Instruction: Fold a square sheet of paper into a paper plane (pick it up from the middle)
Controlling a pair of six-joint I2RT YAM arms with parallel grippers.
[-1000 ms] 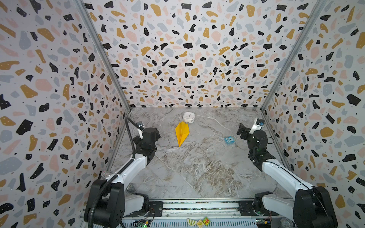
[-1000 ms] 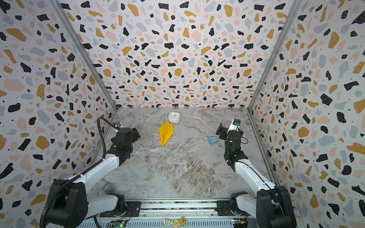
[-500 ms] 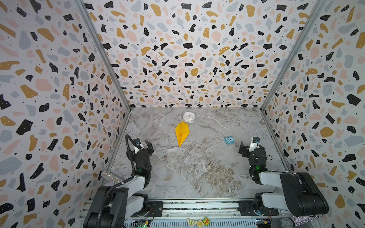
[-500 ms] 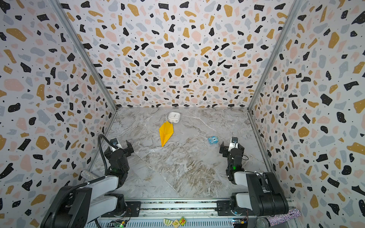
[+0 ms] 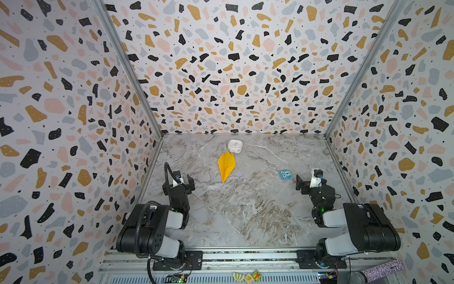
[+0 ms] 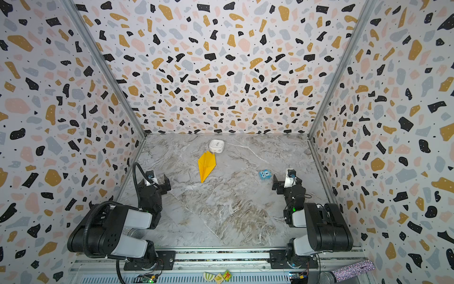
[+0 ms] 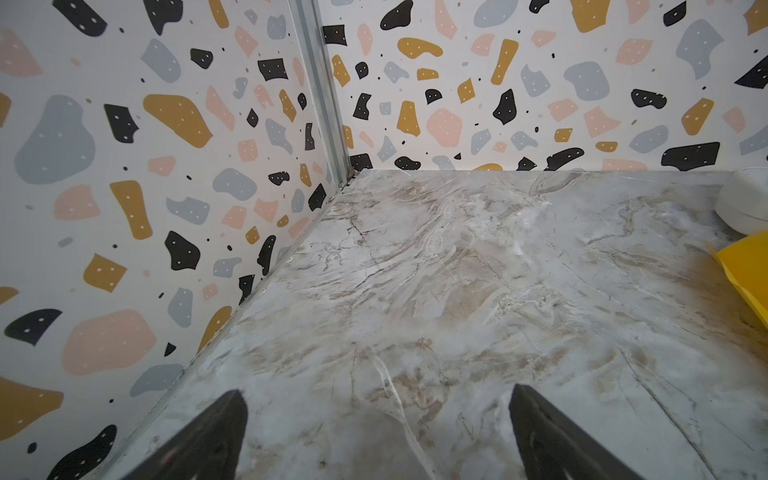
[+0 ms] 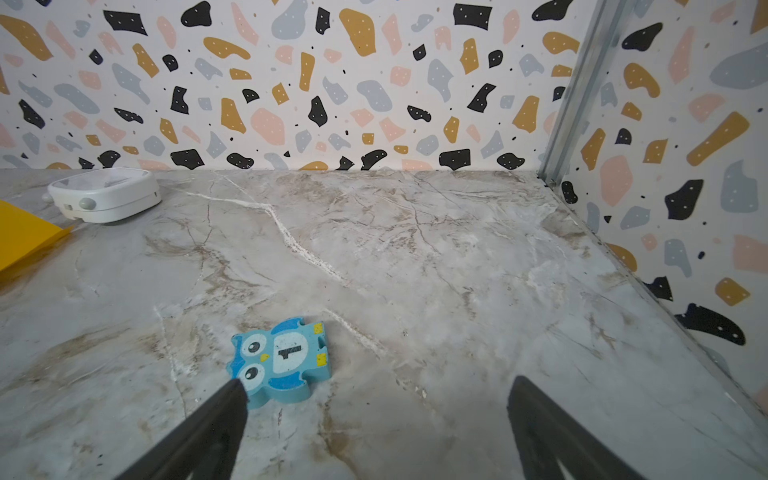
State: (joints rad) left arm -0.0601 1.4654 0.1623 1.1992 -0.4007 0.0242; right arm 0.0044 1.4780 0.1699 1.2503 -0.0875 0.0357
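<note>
Paper plane (image 5: pixel 226 166) well apart from left claw (image 7: pixel 376 395), right claw (image 8: pixel 376 384), both spread, empty

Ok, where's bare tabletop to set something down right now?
Widest bare patch: the near-centre table, between the left end effector and right end effector. Also bare: far right corner behind the blue owl block. Crowded: where the paper plane sits by the white box.

plane (image 5: pixel 226 166): bright yellow-orange, plain
box (image 5: pixel 234 146): white
owl (image 8: pixel 280 361): light blue, white belly and eyes, yellow beak and feet, black mark
table (image 5: pixel 258 209): grey-white marble, brown veining
walls (image 5: pixel 233 73): white terrazzo print; black, ochre, pink, grey blotches with white dots
arms (image 5: pixel 147 231): black, light grey links
</note>
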